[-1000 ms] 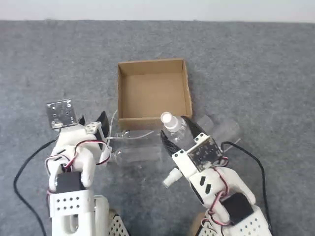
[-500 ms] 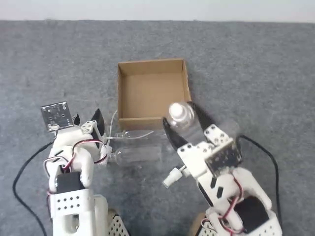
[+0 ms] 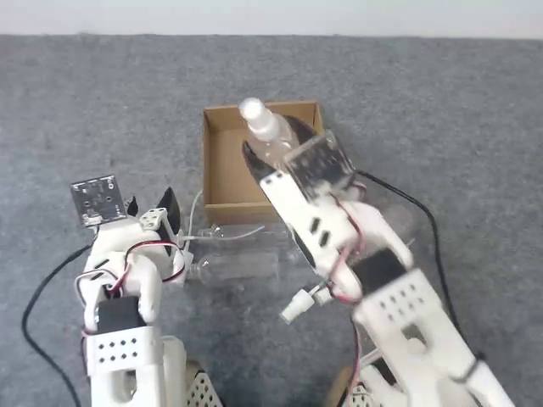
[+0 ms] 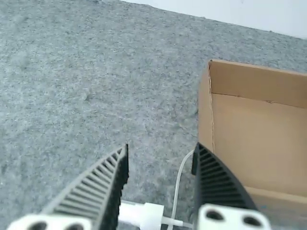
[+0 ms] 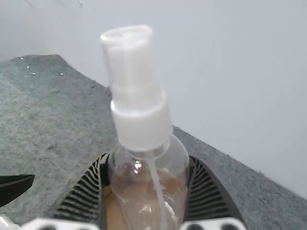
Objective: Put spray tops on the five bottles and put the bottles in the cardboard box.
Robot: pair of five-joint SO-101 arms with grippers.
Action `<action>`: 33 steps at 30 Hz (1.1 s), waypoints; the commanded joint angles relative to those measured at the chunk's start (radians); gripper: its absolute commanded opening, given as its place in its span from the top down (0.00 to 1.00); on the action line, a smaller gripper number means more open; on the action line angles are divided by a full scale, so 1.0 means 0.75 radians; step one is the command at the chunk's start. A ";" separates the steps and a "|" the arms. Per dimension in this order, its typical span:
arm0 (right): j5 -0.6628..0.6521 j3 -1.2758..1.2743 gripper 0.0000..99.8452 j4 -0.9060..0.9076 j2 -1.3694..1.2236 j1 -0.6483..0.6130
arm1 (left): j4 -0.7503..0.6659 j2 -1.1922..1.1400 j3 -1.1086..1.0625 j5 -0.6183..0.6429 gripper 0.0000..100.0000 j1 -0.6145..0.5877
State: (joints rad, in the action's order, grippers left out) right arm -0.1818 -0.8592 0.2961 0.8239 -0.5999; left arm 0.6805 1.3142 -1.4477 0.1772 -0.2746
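Carrying a clear bottle with its spray top already on, the right gripper now hangs over the cardboard box, toward its far wall. Its jaws are closed snugly on the bottle's shoulder, just under the white collar, and the bottle stands roughly upright with the nozzle uppermost.

A second ago this gripper and bottle were low, just outside the box's near wall. Half a second ago they had risen to that wall's corner. Now the arm is stretched forward across the open box. This bottle is probably at the placing step, with lowering and release yet to come. Nothing can be seen lying in the visible part of the box, so this looks like the first of the five to go in.

The left gripper sits beside the box's near left corner, where it was half a second ago (a second ago it was a touch nearer the box). Its jaws are about half open and hold nothing. Under it a loose spray top with dip tube lies on the grey bench, and uncapped clear bottles lie just in front of the box, unmoved. Another loose top rests nearer the arms.
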 commanded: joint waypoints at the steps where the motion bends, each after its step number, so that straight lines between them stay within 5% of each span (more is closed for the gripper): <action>1: 0.012 0.143 0.99 -0.234 -0.195 0.052 | -0.039 0.027 0.015 -0.004 0.80 -0.008; 13: 0.016 0.280 0.99 -0.688 -0.762 0.165 | -0.043 0.027 0.005 -0.004 0.80 -0.008; 29: 0.018 0.536 0.99 -0.920 -1.388 0.214 | -0.039 0.027 0.003 -0.004 0.80 -0.008; 33: 0.162 0.616 0.99 -0.911 -1.466 0.265 | -0.039 0.027 0.003 -0.004 0.80 -0.008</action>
State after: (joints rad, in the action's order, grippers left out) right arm -0.1588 -0.5125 -0.3606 -0.2716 -0.4511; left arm 0.6805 1.3142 -1.4538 0.1772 -0.2746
